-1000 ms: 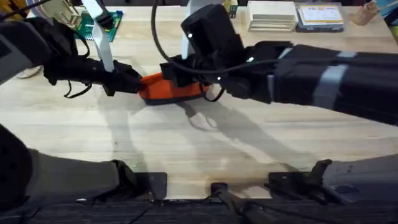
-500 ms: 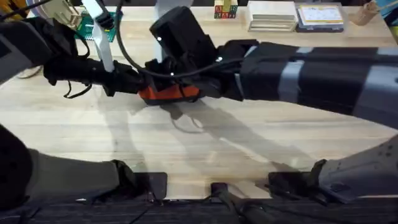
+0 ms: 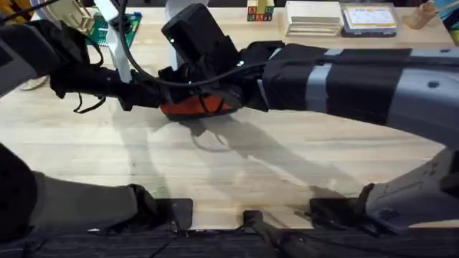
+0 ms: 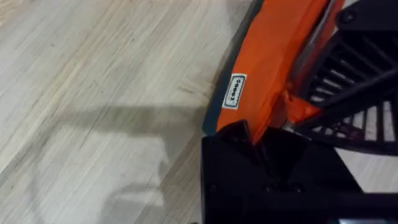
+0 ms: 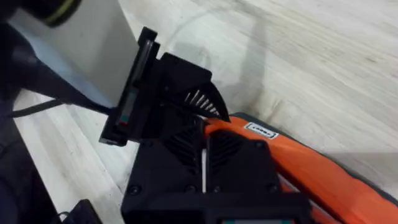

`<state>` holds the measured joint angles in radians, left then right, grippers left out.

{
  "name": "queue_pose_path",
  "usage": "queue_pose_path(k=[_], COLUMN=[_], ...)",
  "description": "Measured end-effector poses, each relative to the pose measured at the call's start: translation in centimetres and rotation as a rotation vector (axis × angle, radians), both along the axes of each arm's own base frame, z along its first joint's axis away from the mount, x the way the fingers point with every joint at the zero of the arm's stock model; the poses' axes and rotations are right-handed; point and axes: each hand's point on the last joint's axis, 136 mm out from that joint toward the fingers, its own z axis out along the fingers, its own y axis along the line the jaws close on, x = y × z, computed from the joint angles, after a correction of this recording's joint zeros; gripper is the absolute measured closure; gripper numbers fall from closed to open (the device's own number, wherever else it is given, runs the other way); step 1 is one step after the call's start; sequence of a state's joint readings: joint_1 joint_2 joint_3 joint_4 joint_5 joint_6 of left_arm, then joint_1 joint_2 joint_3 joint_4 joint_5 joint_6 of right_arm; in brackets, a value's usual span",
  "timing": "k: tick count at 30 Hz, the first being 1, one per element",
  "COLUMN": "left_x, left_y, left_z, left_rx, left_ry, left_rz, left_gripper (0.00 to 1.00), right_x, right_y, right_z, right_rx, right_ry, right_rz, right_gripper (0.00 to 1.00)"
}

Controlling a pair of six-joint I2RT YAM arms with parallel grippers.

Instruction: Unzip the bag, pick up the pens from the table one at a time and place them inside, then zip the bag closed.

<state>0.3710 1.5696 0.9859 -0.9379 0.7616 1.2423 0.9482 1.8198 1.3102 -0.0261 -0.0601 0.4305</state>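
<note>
1. The bag [image 3: 192,107] lies on the counter [image 3: 287,172] toward the far edge, a little left of the middle, with both arms crowded over it.

2. The left gripper [image 4: 261,140] comes in from the left side of the counter. In the left wrist view its black fingers are pressed together on a pinch of orange fabric at the bag's end, beside a small white label [image 4: 234,91]; the cloth puckers where it is caught.

3. The right gripper [image 5: 204,163] reaches across from the right side and sits on top of the bag at that same end. In the right wrist view its fingers stand almost together, a thin slit between them; whether they have caught the zipper pull I cannot tell, as it is hidden beneath them.

4. Handling, as a judgement: the pouch is soft and light, so it will fold and slide rather than resist. One end should be pinned, as the left gripper does, while the other works the zipper.

5. The sensible hold for the zip is the small pull tab, drawn along the top seam. Gripping loose fabric instead would likely drag the whole bag.

6. No pens can be made out.
</note>
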Motion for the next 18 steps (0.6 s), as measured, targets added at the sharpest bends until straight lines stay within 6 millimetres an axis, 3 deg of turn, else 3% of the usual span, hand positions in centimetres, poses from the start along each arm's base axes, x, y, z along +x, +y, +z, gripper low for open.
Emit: queue_pose_path(k=[2,3,5,9,10,11,14,18], left_x=[0.0,0.0,0.0,-0.1,-0.1,0.0,0.0,0.0], left_y=[0.0,0.0,0.0,0.0,0.0,-0.1,-0.1,-0.1], left_z=[0.0,0.0,0.0,0.0,0.0,0.0,0.0,0.0], left_rx=[0.0,0.0,0.0,-0.003,-0.004,-0.001,-0.001,0.0], left_ry=[0.0,0.0,-0.003,-0.006,-0.005,-0.01,-0.01,-0.011], left_rz=[0.0,0.0,-0.005,-0.009,-0.007,-0.011,-0.011,-0.011], left_gripper=[0.959,0.959,0.959,0.959,0.959,0.959,0.959,0.959], right_x=[-0.1,-0.2,-0.4,0.5,0.5,-1.1,-2.8,-3.4], right_y=[0.0,0.0,0.2,-1.7,-1.9,-1.6,-2.4,-4.5], right_z=[-0.1,-0.1,0.5,0.5,0.7,1.9,3.3,5.0], right_rx=[-0.009,-0.015,-0.032,-0.128,-0.136,-0.148,-0.177,-0.205], right_ry=[-0.006,-0.003,-0.014,-0.028,-0.03,-0.039,-0.051,-0.066], right_rz=[0.009,0.017,0.039,0.028,0.038,0.099,0.148,0.159], right_gripper=[0.961,0.883,0.6,0.053,0.018,0.005,0.004,0.004])
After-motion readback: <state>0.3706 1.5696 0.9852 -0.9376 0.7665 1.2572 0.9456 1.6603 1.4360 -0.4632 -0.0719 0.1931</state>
